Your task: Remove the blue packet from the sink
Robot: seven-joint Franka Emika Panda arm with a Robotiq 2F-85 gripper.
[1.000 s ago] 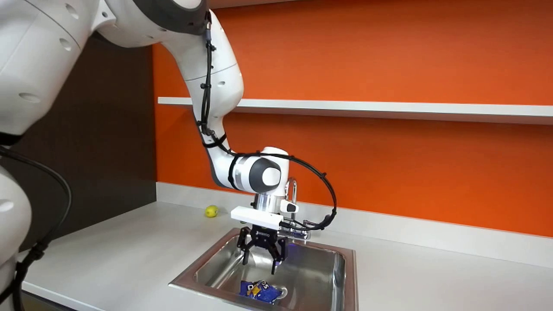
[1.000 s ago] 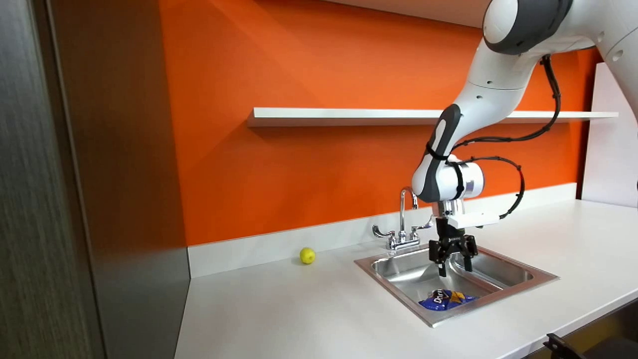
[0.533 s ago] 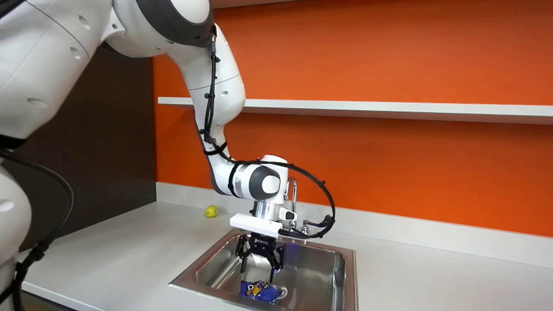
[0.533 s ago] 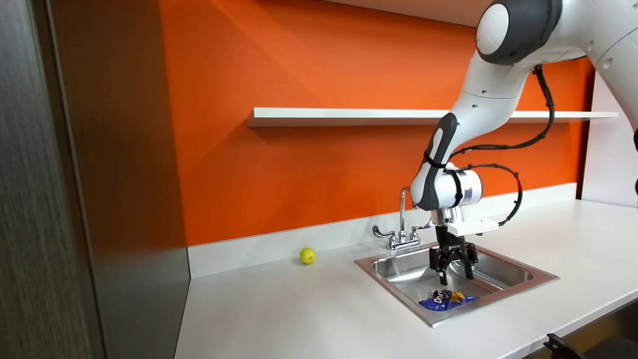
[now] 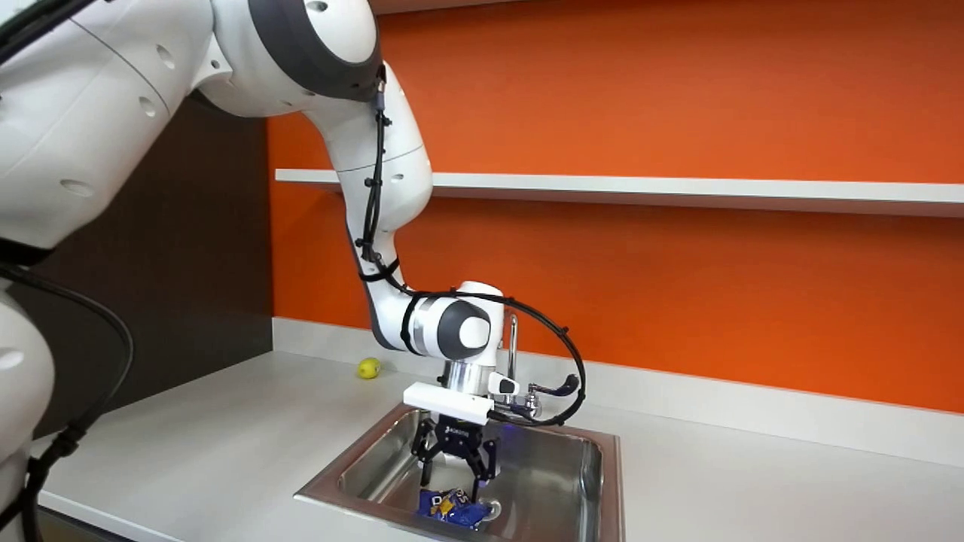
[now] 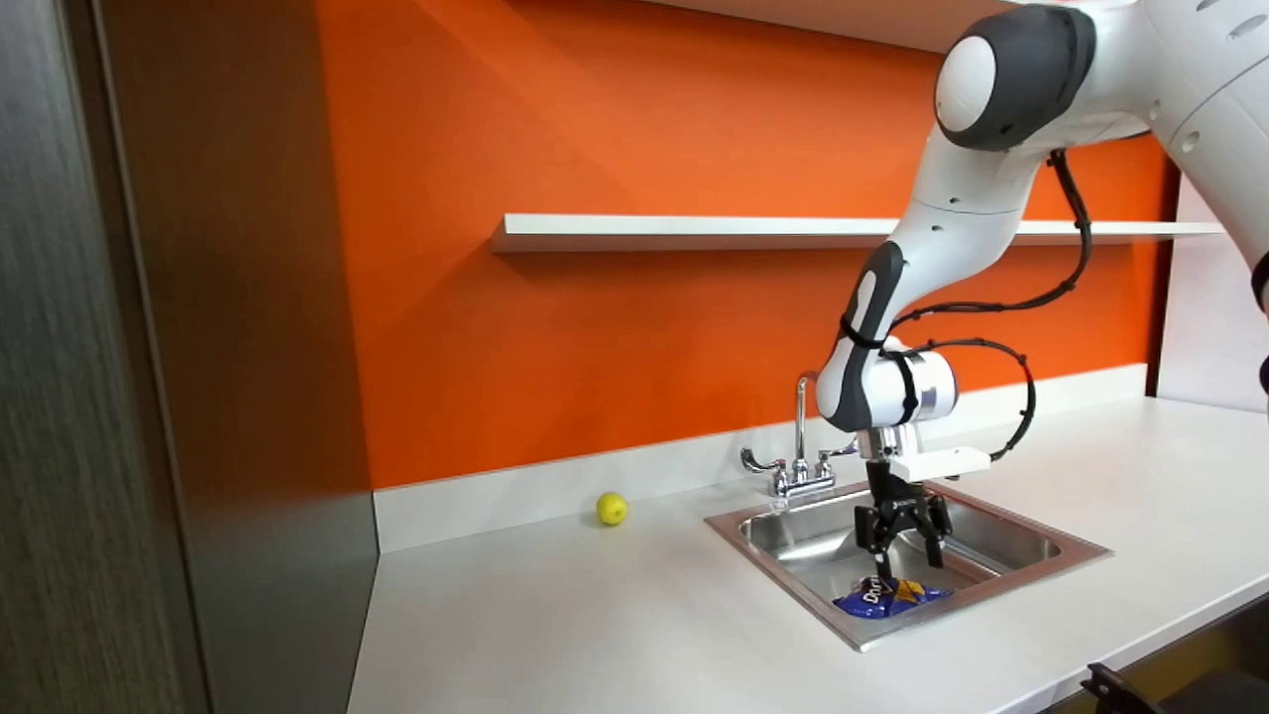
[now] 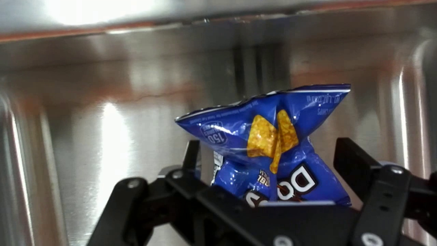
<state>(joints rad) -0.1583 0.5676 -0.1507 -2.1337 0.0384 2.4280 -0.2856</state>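
Note:
The blue packet, a crumpled chip bag [image 5: 456,512] [image 6: 885,598], lies in the steel sink [image 5: 611,489] [image 6: 1076,548], near its front wall, in both exterior views. In the wrist view the packet [image 7: 259,130] shows yellow chips and white letters, and its lower part is hidden behind the gripper body. My gripper [image 5: 451,489] [image 6: 909,567] points down inside the sink, just above the packet. In the wrist view the open gripper [image 7: 268,150] has one finger on each side of the packet, with gaps between. I cannot tell whether a fingertip touches it.
The sink walls surround the gripper. A faucet [image 6: 801,436] with handles stands behind the sink, close to the arm. A yellow-green fruit [image 5: 368,368] [image 6: 612,509] sits on the white counter [image 5: 226,436]. A white shelf [image 5: 678,184] runs along the orange wall above.
The gripper has moved down into the sink, closer to the packet, staying open. The arm has lowered with it. The packet has not moved.

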